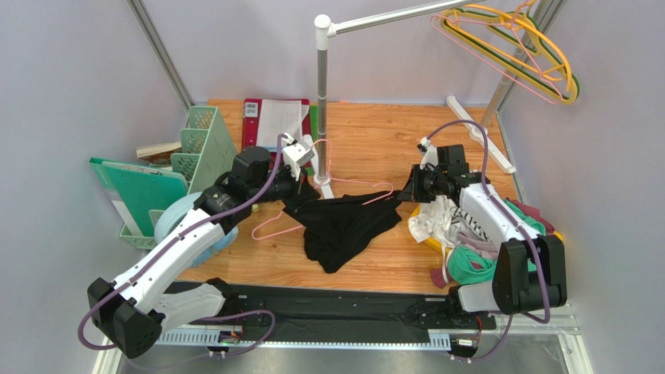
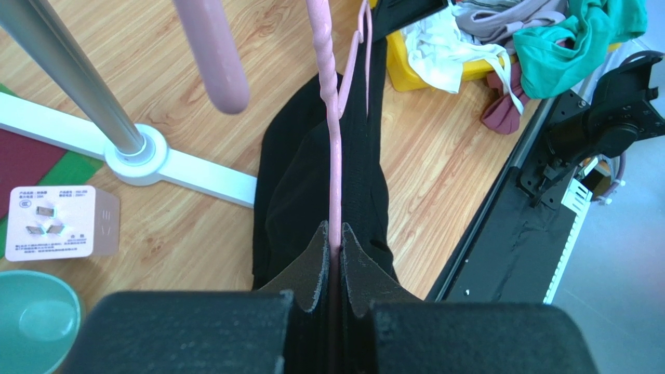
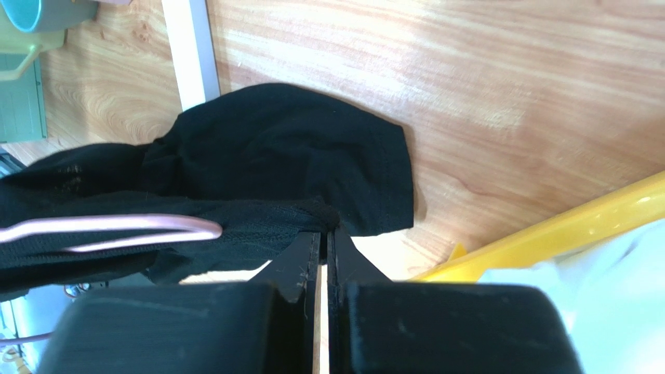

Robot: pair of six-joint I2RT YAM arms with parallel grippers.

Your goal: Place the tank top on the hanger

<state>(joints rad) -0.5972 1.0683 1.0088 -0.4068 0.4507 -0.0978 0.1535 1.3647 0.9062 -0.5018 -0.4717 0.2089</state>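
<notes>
In the top view, the tank top (image 1: 343,226) was seen held up over the wooden table (image 1: 390,132) in front of the rack pole (image 1: 322,93), stretched between the two arms. The left gripper (image 1: 299,187) was found at its left end, just beside the foot of the pole. The right gripper (image 1: 406,195) was at its right end, further from the pole. How the jaws stood could not be told from above.

This was shown only by the wrist views. In the left wrist view, the fingers were closed on the pink wire of the hanger (image 2: 334,156), with black cloth on both sides of it. In the right wrist view, the jaws were pressed together on a bunched edge of the cloth. One rounded end of the hanger was seen against the fabric there; whether it was inside could not be told. A yellow bin (image 3: 562,222) was seen close by.
</notes>
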